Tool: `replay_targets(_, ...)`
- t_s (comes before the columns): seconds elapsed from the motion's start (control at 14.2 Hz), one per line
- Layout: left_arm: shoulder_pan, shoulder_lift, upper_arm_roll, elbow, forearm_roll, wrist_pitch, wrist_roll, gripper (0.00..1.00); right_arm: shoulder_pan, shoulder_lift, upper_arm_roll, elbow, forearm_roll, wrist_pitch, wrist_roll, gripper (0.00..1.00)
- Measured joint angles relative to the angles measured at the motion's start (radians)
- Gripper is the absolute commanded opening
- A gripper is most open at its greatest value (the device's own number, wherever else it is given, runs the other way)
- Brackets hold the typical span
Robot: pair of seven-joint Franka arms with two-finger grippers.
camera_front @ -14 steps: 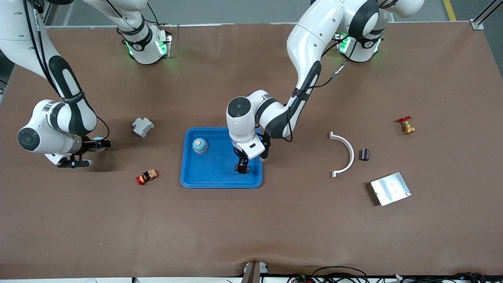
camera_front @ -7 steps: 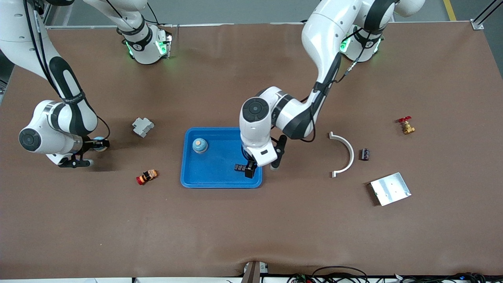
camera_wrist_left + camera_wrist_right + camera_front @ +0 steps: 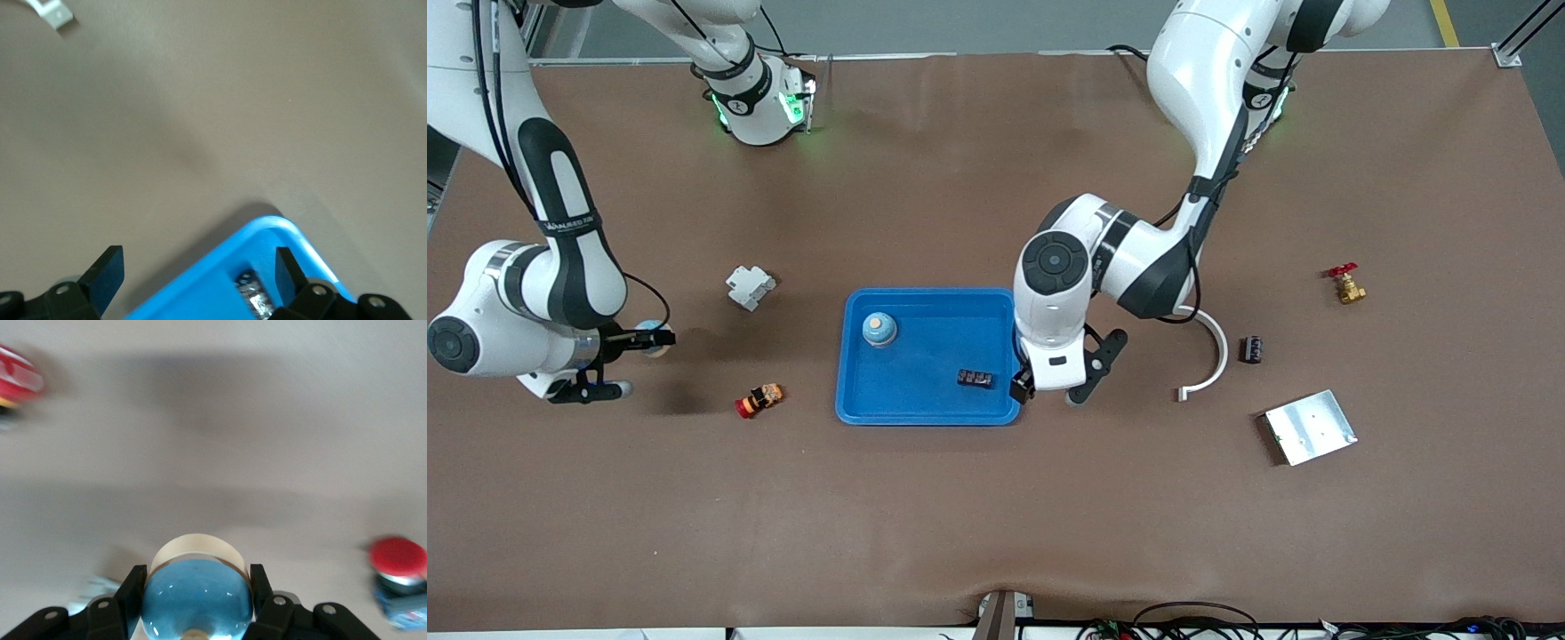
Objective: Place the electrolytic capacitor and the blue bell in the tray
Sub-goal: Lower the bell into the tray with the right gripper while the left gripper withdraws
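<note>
Brown table covering is carrying the shallow bright-blue rectangular tray (image 3: 925,404), where a small dark electrolytic capacitor (image 3: 975,379) and a blue dome bell (image 3: 879,329) are lying well apart. Left gripper (image 3: 1021,388) is hovering over the tray's rim, fingers (image 3: 107,275) spread and holding nothing. Right gripper (image 3: 193,587) is clamping a blue-and-cream round bell (image 3: 196,593) above the table's right-arm end.

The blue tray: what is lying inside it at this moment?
Inside the tray lie a small blue bell with an orange top and a small dark component. The left hand hangs open over the tray's rim, covering a little of it.
</note>
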State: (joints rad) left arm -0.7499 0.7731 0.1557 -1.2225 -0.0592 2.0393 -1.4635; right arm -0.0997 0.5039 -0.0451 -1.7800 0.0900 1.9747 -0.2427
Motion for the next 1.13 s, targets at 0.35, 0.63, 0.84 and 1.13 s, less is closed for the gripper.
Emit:
replay_targets(0.35,0.048,-0.085,0.0,-0.074,-0.002,-0.046,0.503,1.0,0.221,0.05,0.019,0.192,0.133,-0.062,0.342,0.0)
replay_targets(0.63,0.11,-0.143,0.0,-0.095,-0.002,-0.098,0.748,1.0,0.387,0.196,0.024,0.34,0.143,-0.046,0.647,0.0)
replay_targets(0.84,0.141,-0.187,0.0,-0.154,-0.002,-0.101,0.909,1.0,0.446,0.264,0.024,0.371,0.143,-0.002,0.731,0.0)
replay_targets(1.13,0.217,-0.294,0.001,-0.298,-0.002,-0.046,1.134,1.0,0.449,0.289,0.052,0.382,0.143,0.014,0.785,0.0)
